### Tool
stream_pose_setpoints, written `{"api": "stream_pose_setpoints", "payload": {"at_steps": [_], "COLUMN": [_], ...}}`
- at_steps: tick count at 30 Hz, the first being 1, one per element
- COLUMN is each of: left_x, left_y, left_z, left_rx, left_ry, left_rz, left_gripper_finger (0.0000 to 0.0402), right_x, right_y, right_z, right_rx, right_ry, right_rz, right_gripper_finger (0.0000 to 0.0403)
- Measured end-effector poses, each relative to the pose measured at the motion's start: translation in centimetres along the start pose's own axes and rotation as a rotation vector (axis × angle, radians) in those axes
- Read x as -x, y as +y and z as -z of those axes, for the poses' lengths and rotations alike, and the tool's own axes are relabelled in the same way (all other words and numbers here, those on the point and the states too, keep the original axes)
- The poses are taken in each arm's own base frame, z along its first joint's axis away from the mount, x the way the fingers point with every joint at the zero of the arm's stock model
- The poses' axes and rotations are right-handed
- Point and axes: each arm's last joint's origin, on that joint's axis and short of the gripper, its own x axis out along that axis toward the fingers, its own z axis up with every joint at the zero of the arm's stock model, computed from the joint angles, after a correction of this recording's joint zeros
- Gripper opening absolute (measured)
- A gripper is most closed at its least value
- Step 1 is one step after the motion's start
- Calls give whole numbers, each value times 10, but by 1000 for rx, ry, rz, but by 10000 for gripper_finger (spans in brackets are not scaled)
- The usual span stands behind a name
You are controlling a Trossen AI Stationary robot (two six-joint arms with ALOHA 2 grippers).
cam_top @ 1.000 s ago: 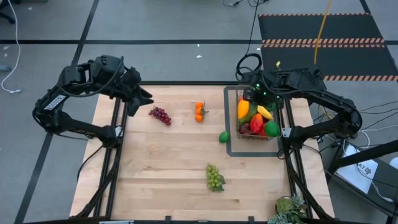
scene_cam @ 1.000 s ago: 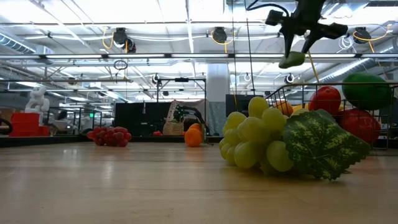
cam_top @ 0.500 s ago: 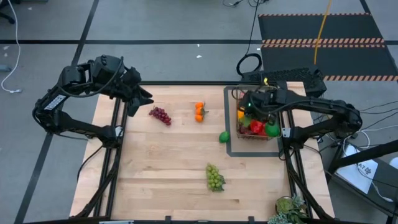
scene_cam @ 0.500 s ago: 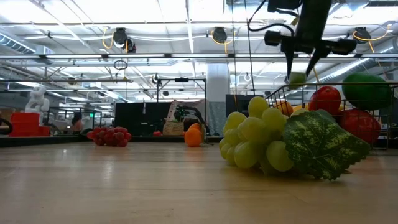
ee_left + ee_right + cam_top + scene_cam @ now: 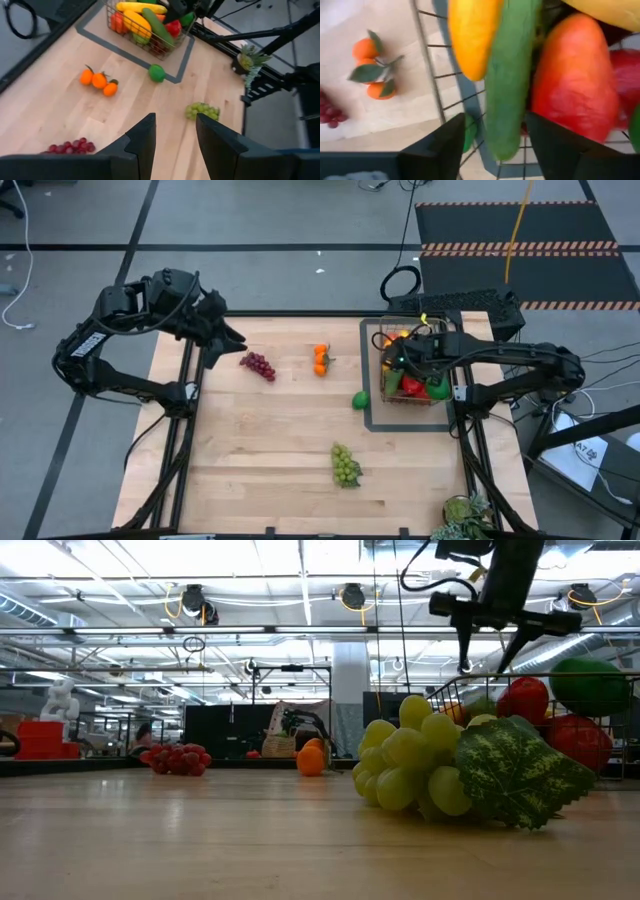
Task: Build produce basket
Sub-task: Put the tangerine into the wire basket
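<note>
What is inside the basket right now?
In the basket: a banana, a yellow-orange fruit, a cucumber and red fruit. The right gripper hovers over it, covering part of the pile; anything under the top layer can't be seen.

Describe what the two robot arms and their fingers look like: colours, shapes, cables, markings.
Both arms are black and made of slim tubular links with bulkier rounded joints. The left arm carries a small white label strip on one link. The right arm shows tiny green lights near its wrist, with black cable looped nearby. The left gripper has flat, dark, paddle-shaped fingers; the right gripper has similar ones.
</note>
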Motion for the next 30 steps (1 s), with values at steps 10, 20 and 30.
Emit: {"api": "stream_pose_setpoints", "payload": {"at_steps": [10,20,30], "left_x": [0,-13,-44], "left_y": [-5,-8,-5], "left_z": [2,-2,-13], "left_rx": [60,37,24], "left_ry": [30,36,90], "left_rz": [72,10,-27], "left_gripper_finger": [141,141,141], "right_x": [53,92,137], "right_y": [22,46,115], "right_z": [-2,-10,-2], "right_rx": [201,305,601], "right_ry": [-28,-327,-156], "right_rz": [-616,-1040,-1276], "right_gripper_finger": [286,277,276]}}
